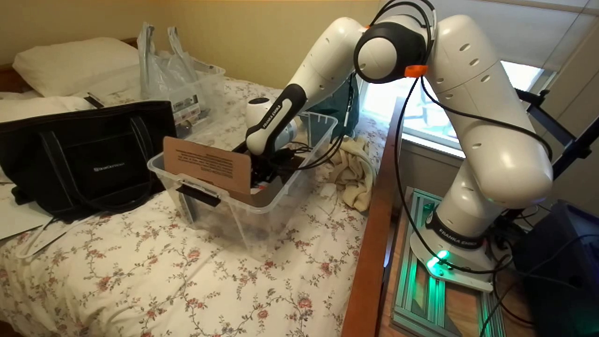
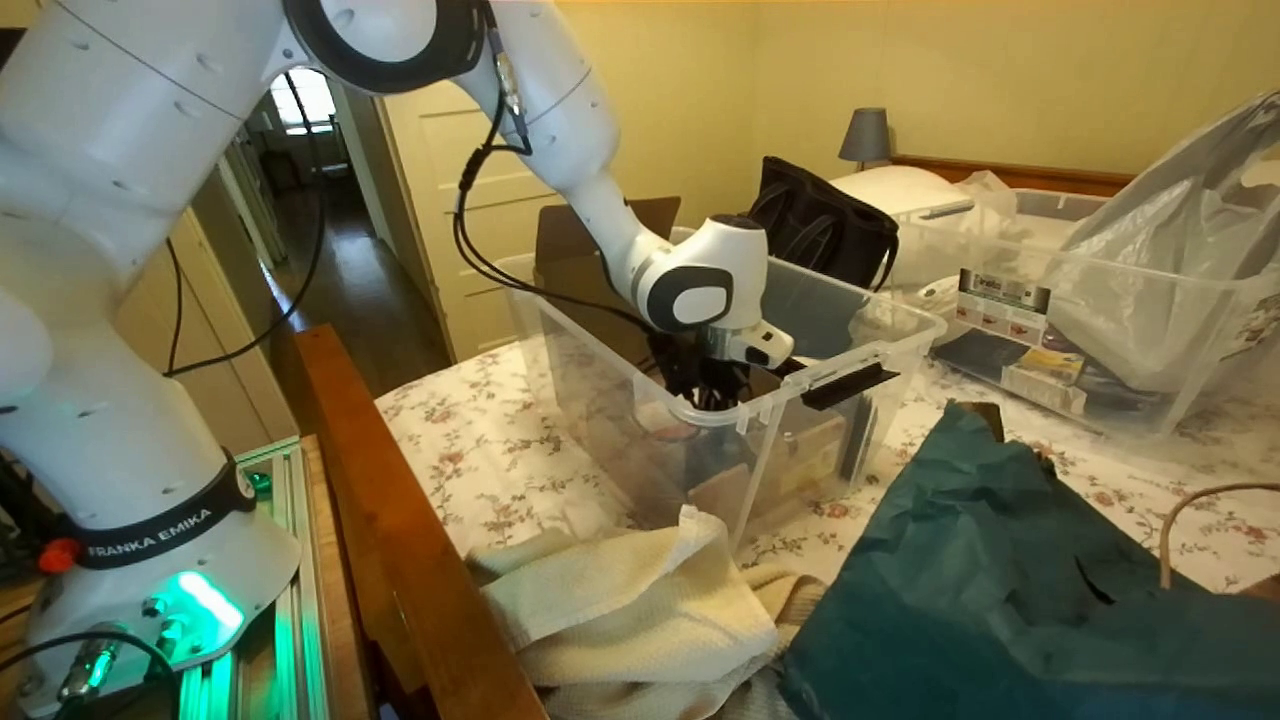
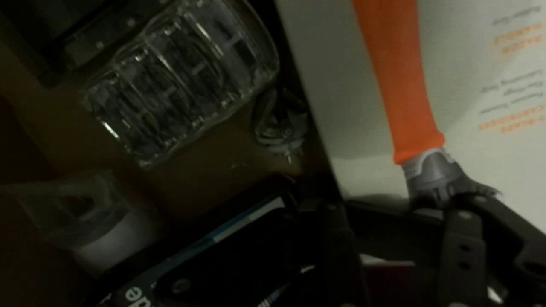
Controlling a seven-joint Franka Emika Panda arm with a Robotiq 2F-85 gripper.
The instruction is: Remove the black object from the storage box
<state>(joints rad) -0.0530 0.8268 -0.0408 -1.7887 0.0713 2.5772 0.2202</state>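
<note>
Well, leftmost in an exterior view stood a large black bag (image 1: 96,159), then brown cardboard (image 1: 206,164) poking from the storage box (image 1: 224,215), with the arm (image 1: 323,61) bent down into it. Inside, the wrist view ran from a clear ridged pack (image 3: 183,85) to what I took for the black object (image 3: 226,256) — labelled, dim, just left of the pincer (image 3: 399,215), its long axis slanting up rightward towards it — and a pale panel (image 3: 456,85) farthest right. The pincer was pressed together; whether it pinched that near end, which any lift would turn on, I couldn't tell.
</note>
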